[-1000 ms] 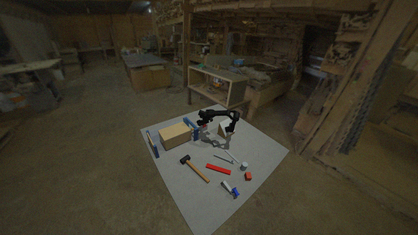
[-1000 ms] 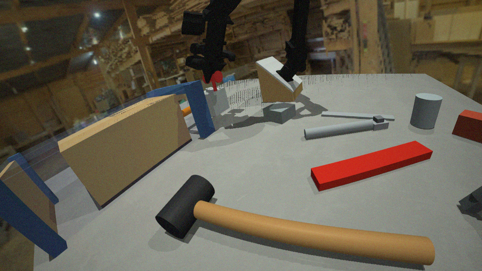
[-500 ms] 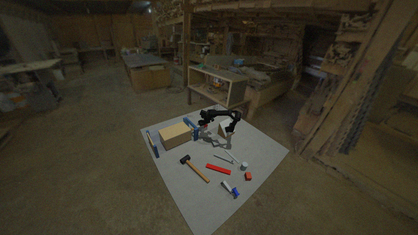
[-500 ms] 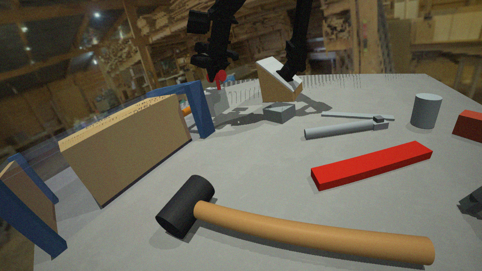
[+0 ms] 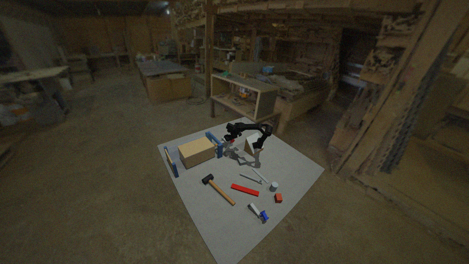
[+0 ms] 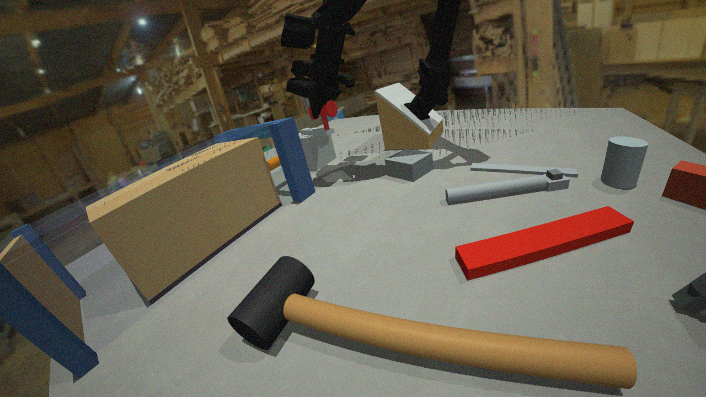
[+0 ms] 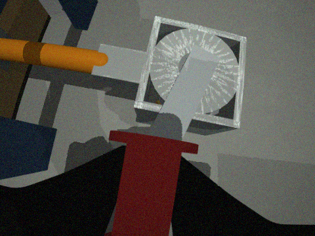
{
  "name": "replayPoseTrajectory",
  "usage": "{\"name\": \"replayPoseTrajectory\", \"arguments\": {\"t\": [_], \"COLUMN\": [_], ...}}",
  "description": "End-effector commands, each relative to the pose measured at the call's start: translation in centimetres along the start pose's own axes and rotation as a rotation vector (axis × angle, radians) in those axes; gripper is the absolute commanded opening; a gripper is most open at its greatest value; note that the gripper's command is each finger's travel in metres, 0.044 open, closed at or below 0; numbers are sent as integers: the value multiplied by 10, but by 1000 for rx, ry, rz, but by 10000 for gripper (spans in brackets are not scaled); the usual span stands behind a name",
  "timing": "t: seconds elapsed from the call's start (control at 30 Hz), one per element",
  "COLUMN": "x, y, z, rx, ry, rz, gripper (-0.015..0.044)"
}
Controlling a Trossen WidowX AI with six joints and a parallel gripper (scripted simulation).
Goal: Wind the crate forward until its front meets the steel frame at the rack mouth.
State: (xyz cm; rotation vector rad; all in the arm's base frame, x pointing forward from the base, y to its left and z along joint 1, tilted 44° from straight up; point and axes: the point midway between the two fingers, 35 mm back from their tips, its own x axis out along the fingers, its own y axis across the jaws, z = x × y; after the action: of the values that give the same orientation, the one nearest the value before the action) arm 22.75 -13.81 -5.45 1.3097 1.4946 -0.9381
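Tan and boxy, the crate sits flat on the counter inside the cubby, near the blue steel frame, though I cannot tell whether they touch. Beyond the frame, the tool is clamped on the winch handle's red grip, its pale arm reaching over the winch. Winding seems in hand; next calls for a level, gentle turn, watching the crate's front, then release and retreat.
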Motion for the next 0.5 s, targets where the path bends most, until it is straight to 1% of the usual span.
{"name": "replayPoseTrajectory", "arguments": {"t": [0.0,0.47], "x": [0,0], "y": [-22,-40], "z": [-6,-5], "rx": [25,25], "ry": [20,20], "rz": [-43,-44], "gripper": [0,0]}}
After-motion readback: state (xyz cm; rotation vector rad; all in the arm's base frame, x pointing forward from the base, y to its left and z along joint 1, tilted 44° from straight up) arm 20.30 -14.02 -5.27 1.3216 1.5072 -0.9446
